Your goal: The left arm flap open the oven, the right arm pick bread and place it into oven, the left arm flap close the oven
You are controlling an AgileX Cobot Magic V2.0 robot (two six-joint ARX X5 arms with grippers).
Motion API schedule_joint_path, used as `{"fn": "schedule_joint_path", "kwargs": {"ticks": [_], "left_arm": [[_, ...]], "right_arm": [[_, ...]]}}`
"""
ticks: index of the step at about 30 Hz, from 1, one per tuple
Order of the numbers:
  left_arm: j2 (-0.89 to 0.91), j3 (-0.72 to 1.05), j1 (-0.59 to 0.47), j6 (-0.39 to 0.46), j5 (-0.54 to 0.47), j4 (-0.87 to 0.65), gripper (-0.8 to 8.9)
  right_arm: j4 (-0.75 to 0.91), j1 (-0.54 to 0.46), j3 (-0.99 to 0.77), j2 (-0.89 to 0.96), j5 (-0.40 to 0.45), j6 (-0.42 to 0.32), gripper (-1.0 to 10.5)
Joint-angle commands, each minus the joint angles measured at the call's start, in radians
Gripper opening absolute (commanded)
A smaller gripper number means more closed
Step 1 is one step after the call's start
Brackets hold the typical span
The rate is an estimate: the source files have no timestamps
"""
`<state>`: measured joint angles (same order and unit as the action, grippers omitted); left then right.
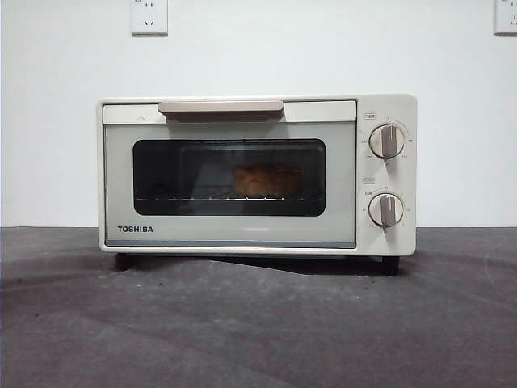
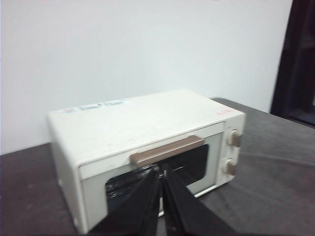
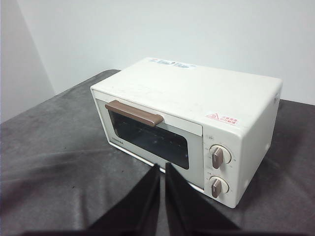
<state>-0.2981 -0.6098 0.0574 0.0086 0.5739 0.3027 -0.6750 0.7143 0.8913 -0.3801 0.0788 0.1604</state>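
resting shut, oven (image 1: 257,174) holding bread (image 1: 266,180); both tools (image 2: 161,169) (image 3: 162,168) narrow, empty; nothing left but backing away gently.

White wall (image 1: 258,48), dark grey tabletop (image 1: 258,323)

Left gripper (image 2: 161,169): 2 black wedge jaws, tips pressed together w/ only a thin seam between; holds nothing.
Left arm pose: raised off the table, wrist about level; touches nothing.
Right gripper (image 3: 162,168): same black wedge jaws, tips closed to a narrow slit; holds nothing.
Right arm pose: raised, wrist angled downward, in free air.
Front view: neither arm nor gripper visible.
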Motion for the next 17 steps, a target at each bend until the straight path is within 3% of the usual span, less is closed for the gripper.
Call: {"fn": "schedule_joint_path", "kwargs": {"ticks": [1, 4, 8, 17], "left_arm": [[0.097, 0.139, -0.018, 0.034, -0.006, -0.002, 0.16], [0.192, 0.283, -0.045, 0.032, -0.014, -0.005, 0.16], [0.264, 0.435, -0.076, 0.021, -0.133, -0.049, 0.16], [0.295, 0.598, -0.084, -0.094, -0.552, -0.134, 0.20]], "right_arm": [[0.010, 0.008, 0.006, -0.002, 0.001, -0.008, 0.1], [0.010, 0.008, 0.006, -0.002, 0.000, -0.008, 0.1], [0.010, 0.008, 0.006, -0.002, 0.001, -0.008, 0.1], [0.010, 0.008, 0.006, -0.002, 0.001, -0.008, 0.1]]}}
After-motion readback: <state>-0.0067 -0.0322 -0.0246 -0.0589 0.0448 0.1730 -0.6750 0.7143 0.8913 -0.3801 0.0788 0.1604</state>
